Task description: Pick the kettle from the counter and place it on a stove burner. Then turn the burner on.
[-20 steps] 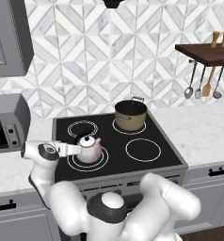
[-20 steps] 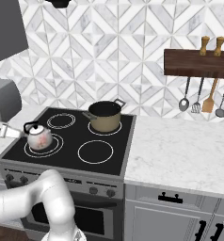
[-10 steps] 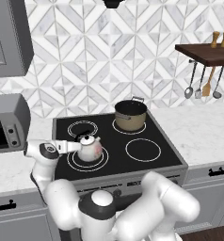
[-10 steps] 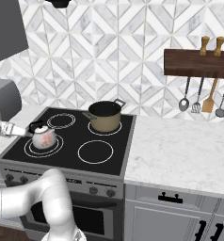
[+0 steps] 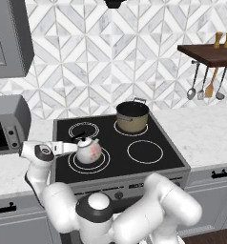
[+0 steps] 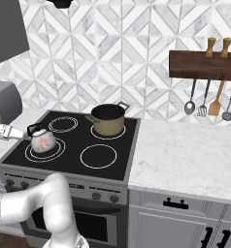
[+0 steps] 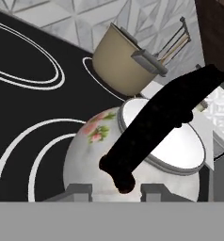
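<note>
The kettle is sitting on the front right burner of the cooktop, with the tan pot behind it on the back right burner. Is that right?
Not quite. The kettle sits on the front left burner, the widest double-ring circle, as the left base view shows. The tan pot is indeed on the back right burner.

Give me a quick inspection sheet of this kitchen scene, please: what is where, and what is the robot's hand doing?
Surface: black glass cooktop with four ring circles, set in a white marble counter.
Job's things: kettle sits on the front-left stove burner, the widest circle.
Clutter: tan pot on the back burner nearest the utensils; microwave on the counter beside the stove.
End effector: the end effector is at the kettle's side, fingertips either side of the handle's base; grip cannot be judged.
Cables: nothing seen.
Surroundings: patterned tile wall, wooden shelf with hanging utensils, grey cabinets below.
</note>
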